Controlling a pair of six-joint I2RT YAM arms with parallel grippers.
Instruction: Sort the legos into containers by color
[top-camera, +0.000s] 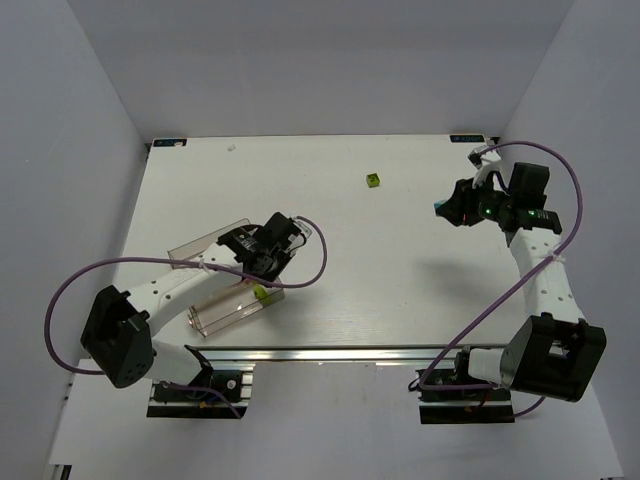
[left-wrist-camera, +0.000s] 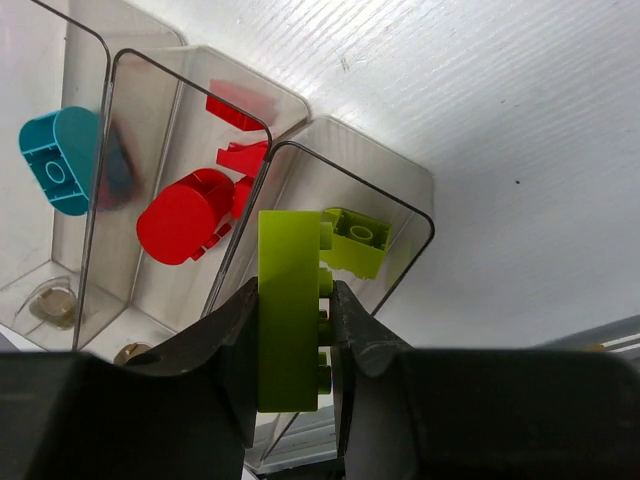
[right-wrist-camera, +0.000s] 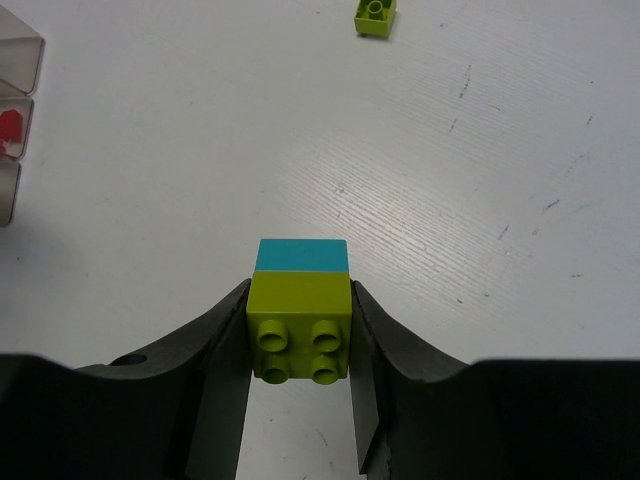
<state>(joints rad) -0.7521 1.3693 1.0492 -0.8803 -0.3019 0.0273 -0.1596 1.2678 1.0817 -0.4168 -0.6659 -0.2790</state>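
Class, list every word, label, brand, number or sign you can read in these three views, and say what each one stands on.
No text can be read in any view.
The corner tags at the far edge of the table: too small to read.
The studs of the lime-green and cyan stack in the right gripper: no lettering can be made out.
The long lime-green brick in the left gripper: plain.

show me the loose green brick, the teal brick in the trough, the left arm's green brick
loose green brick (top-camera: 373, 180): top external view, top face
teal brick (left-wrist-camera: 58, 160): left wrist view, broad face
held green brick (left-wrist-camera: 288, 310): left wrist view, flat side
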